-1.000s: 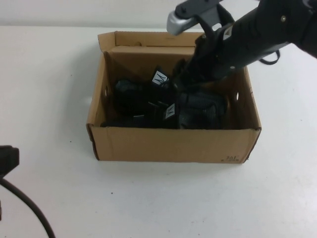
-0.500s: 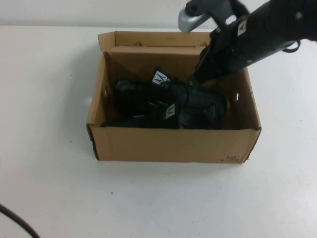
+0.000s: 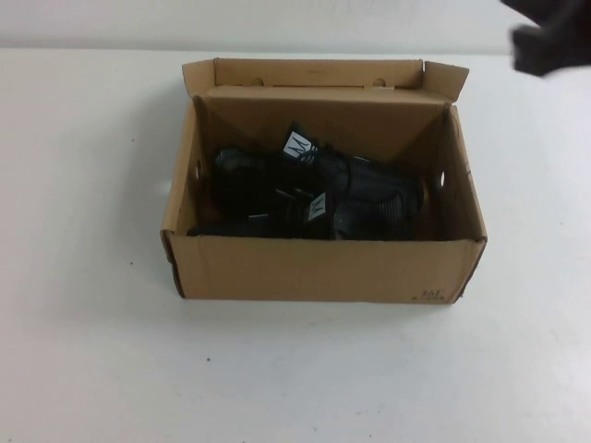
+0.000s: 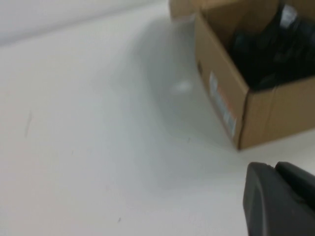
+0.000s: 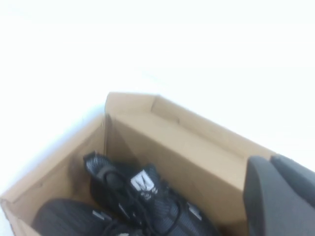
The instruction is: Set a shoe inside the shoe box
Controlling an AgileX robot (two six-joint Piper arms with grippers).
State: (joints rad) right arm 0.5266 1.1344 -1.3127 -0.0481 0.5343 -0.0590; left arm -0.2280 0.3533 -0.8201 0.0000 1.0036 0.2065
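The brown cardboard shoe box (image 3: 323, 268) stands open in the middle of the table, its flap lid folded back at the far side. Two black knit shoes lie inside it side by side, one toward the back (image 3: 268, 166) and one toward the front (image 3: 374, 208), each with a white tongue label. My right gripper (image 3: 552, 39) is a dark blur at the far right, above and clear of the box. In its wrist view (image 5: 280, 196) it looks down on the box (image 5: 197, 147) and shoes (image 5: 147, 196). My left gripper (image 4: 280, 204) is out of the high view, held well up beside the box (image 4: 266, 105).
The white table (image 3: 102, 351) spreads around the box on all sides. A pale wall runs along the far edge. Small round holes show in the box's side walls.
My right arm has lifted out of the box and drawn back to the upper right, leaving the shoe inside. The left arm's cable has left the lower left corner.
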